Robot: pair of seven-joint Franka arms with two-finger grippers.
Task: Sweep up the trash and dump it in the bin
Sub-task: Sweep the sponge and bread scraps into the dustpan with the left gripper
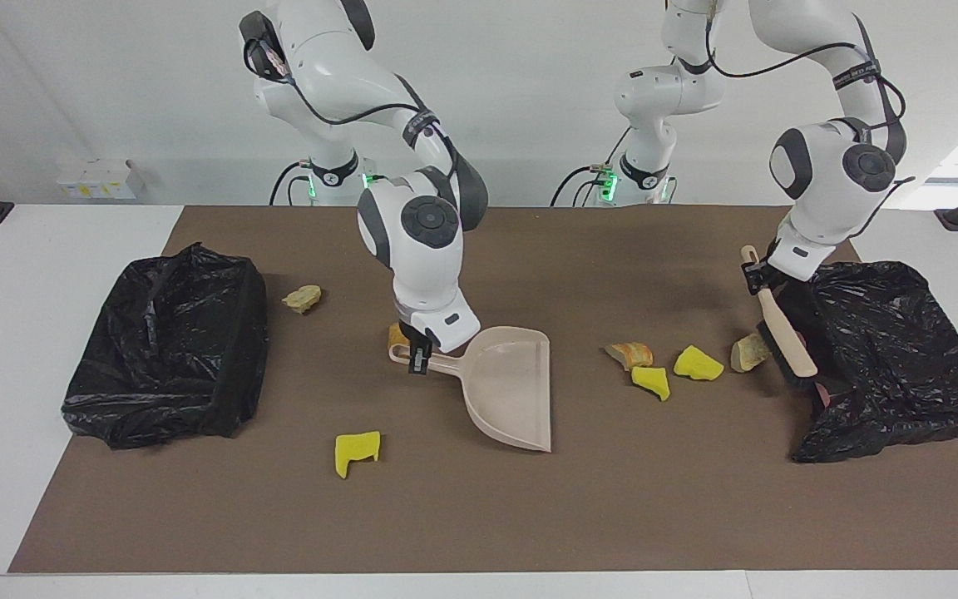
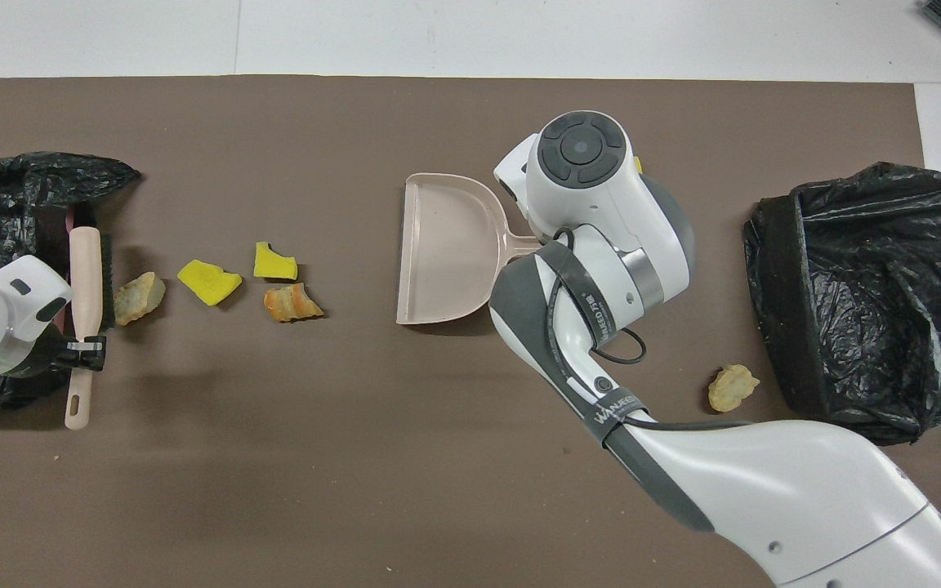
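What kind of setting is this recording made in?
Likely a robotics lab, not a home: two arms bolted at a white table under a brown mat, staged sponge and bread-like scraps, plus bag-lined bins at each end.

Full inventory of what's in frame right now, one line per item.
sponge chunks: 3, yellow, one alone toward the right arm's end, two between the dustpan and the left arm's end bin
bread-like lumps: 4, tan to orange-brown, one near the right arm's end bin, one by the dustpan handle, two in the sponge cluster
dustpan: 1, beige, mid-mat
brush: 1, beige handle, dark bristles, beside the left arm's end bin
bins: 2, black-bagged, mat ends
mat: 1, brown, on white table
left tool: 1, black, shut on brush
right tool: 1, black, shut on dustpan handle
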